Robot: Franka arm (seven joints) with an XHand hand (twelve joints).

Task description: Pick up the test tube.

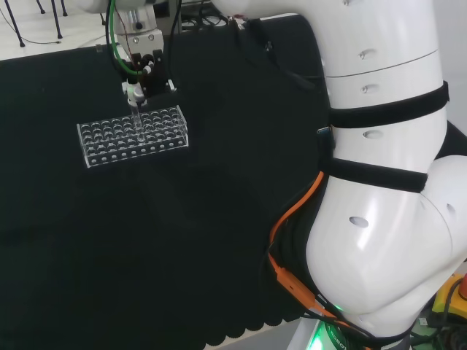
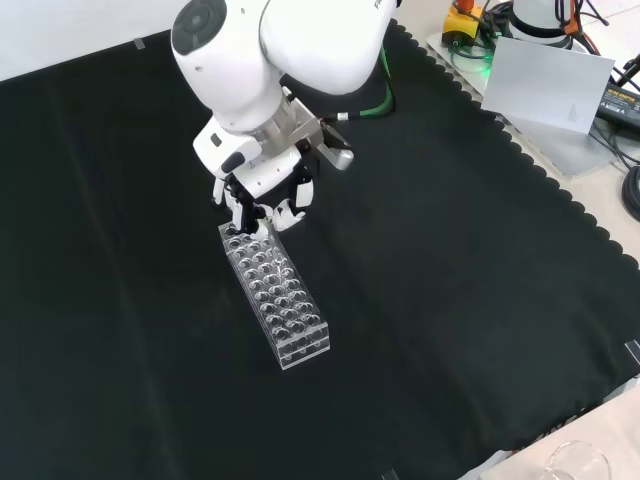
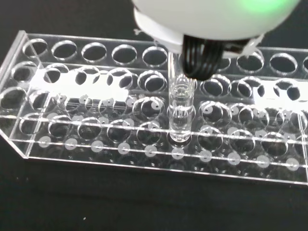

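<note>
A clear test tube [image 3: 180, 108] stands upright in a hole of the clear plastic rack [image 3: 72, 144], with its lower end inside the rack. In the head view the tube [image 1: 136, 119] rises from the rack [image 1: 102, 149] near its far edge. The black and white hand [image 1: 139, 82] hangs straight above it, and its fingertips pinch the tube's top. In the front view the hand [image 2: 262, 195] is over the rack's [image 2: 290, 320] far end. In the wrist view a dark finger [image 3: 202, 65] lies against the tube's upper part.
The rack lies alone on the black cloth [image 2: 430, 300]. Off the cloth's scalloped edge in the front view are a grey board [image 2: 545, 85] with cables at upper right and a clear glass vessel [image 2: 577, 462] at the bottom right corner. The arm's white links [image 1: 379, 182] stand at the head view's right.
</note>
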